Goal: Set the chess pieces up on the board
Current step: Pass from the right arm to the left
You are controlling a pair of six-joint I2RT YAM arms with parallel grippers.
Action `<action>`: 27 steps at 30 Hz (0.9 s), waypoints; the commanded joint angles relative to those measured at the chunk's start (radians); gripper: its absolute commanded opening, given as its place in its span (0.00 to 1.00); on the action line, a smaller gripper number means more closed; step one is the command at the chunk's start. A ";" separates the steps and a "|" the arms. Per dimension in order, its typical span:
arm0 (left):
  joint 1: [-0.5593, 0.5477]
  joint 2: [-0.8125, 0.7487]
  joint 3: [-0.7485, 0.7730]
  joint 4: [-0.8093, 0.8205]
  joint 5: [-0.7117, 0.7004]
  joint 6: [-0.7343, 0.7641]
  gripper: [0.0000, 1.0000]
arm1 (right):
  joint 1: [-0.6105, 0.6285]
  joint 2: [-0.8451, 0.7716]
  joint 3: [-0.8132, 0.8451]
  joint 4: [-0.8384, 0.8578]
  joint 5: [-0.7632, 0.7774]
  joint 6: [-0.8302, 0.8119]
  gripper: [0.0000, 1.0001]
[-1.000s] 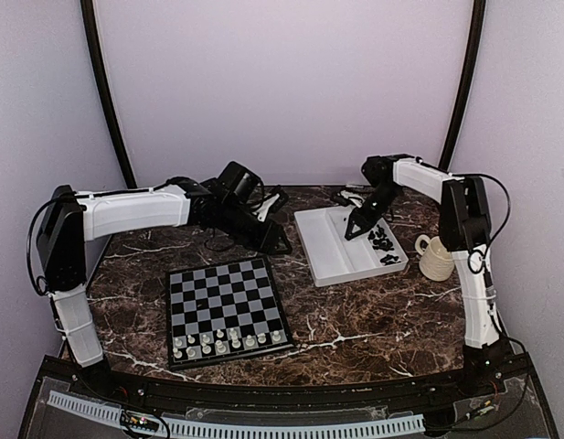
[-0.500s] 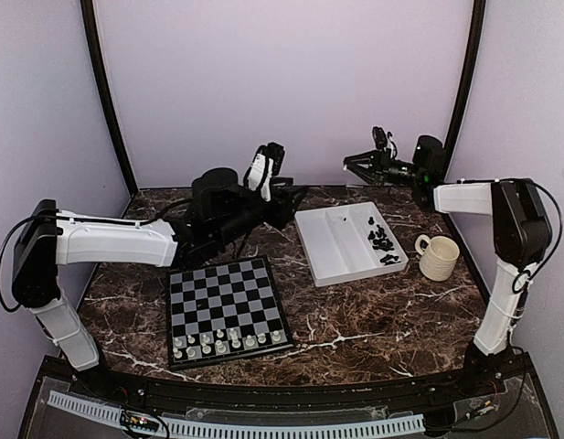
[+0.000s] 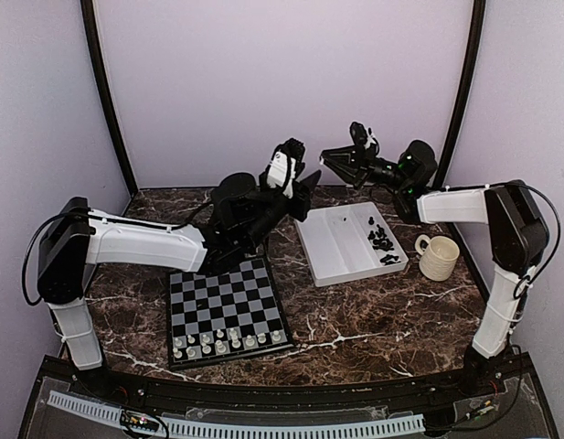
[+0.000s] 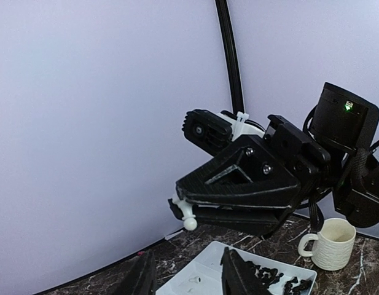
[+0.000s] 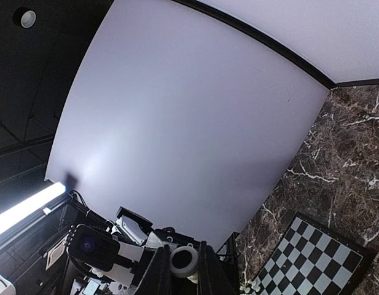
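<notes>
The board (image 3: 227, 294) lies flat at front left, with white chess pieces (image 3: 228, 342) along its near rows. Black pieces (image 3: 382, 240) lie in the white tray's right compartment. My right gripper (image 3: 325, 157) is raised high above the tray's far end and is shut on a white pawn (image 4: 189, 218); the pawn's round base (image 5: 184, 261) shows between its fingers. My left gripper (image 3: 309, 179) is raised too, open and empty, pointing up at the right gripper from just below and left of it; its fingers (image 4: 144, 276) frame the tray.
The white two-compartment tray (image 3: 329, 247) sits right of the board, with a small white piece (image 4: 192, 281) in its left compartment. A cream ribbed mug (image 3: 439, 256) stands right of the tray. A purple wall closes off the back.
My right gripper rose from the tray holding a white pawn and swung left. My left gripper rose higher and turned up toward it.
</notes>
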 commanded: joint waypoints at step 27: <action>-0.010 0.061 0.124 -0.012 -0.105 0.118 0.29 | 0.088 -0.059 -0.032 0.056 0.019 0.042 0.09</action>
